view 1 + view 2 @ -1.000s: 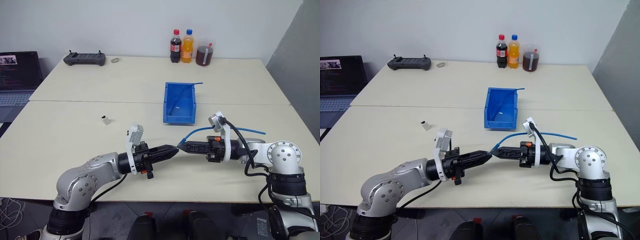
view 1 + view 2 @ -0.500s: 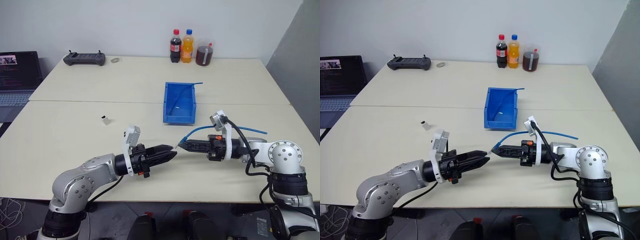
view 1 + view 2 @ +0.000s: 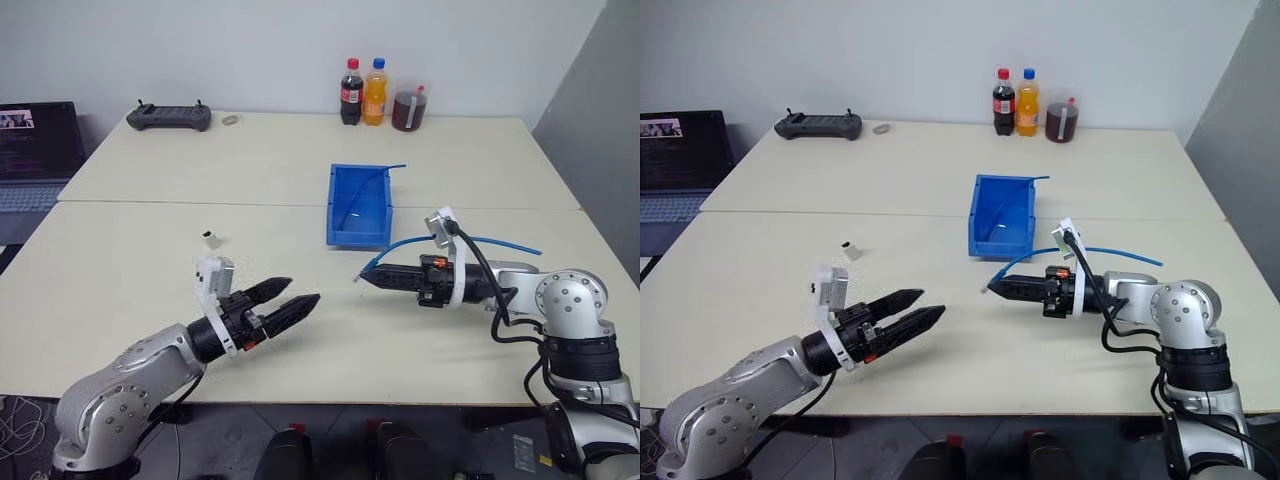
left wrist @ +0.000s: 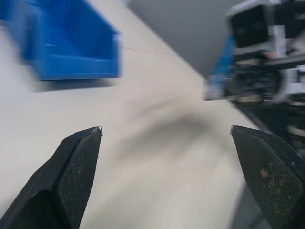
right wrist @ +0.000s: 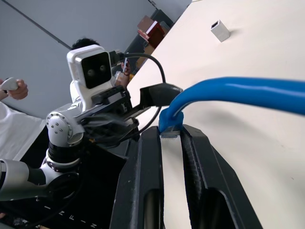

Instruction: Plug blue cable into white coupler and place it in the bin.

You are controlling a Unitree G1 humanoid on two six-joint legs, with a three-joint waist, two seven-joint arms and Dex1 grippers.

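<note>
the bin (image 3: 358,208) sits mid-table with another blue lead draped in it, and the blue cable (image 3: 497,240) trails from the right gripper (image 3: 364,279), which pinches its plug end just in front of the bin. the left gripper (image 3: 298,296) hovers spread wide and empty. the white coupler (image 3: 210,239) lies alone, well apart to the left, so plugging and binning are both left.

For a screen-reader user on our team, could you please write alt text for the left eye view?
The right gripper, shut on the blue cable near its plug, hovers over a cream table facing the open, empty left gripper. The bin sits behind them, the white coupler to its left. Bottles, a controller and a laptop line the far side.
</note>
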